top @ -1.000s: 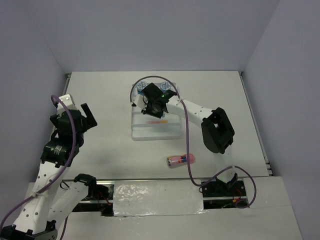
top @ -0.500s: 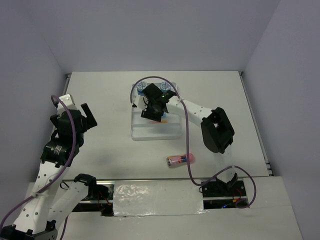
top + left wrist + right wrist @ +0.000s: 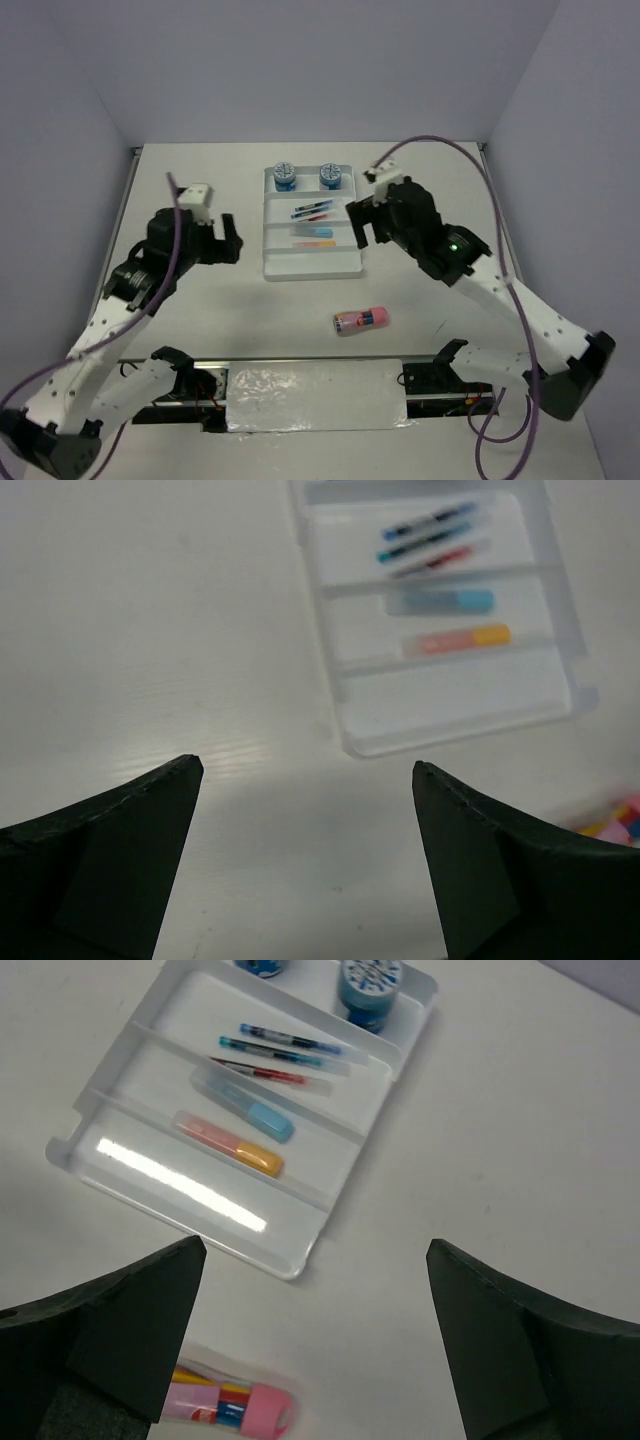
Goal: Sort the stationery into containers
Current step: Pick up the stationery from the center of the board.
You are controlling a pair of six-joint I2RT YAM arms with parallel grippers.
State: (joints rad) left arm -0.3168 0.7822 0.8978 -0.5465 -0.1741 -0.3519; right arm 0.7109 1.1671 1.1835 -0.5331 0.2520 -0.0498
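Note:
The white four-compartment tray (image 3: 310,265) lies mid-table. Two blue tubs (image 3: 284,176) (image 3: 330,176) stand in its far compartment. Thin pens (image 3: 313,211) fill the second one, and a light-blue marker (image 3: 318,232) and an orange marker (image 3: 313,243) lie in the third. The near compartment (image 3: 300,1228) is bare. A pink-red tube (image 3: 361,320) lies on the table in front of the tray and shows in the right wrist view (image 3: 225,1405). My left gripper (image 3: 228,240) (image 3: 306,765) is open, left of the tray. My right gripper (image 3: 355,224) (image 3: 315,1245) is open over the tray's right edge, holding nothing.
White walls close in the table on three sides. The arm bases and cables sit along the near edge (image 3: 320,395).
My right gripper opened and drew back from over the tray to its right side. The markers and pens it covered now show. My left arm swung right, toward the tray.

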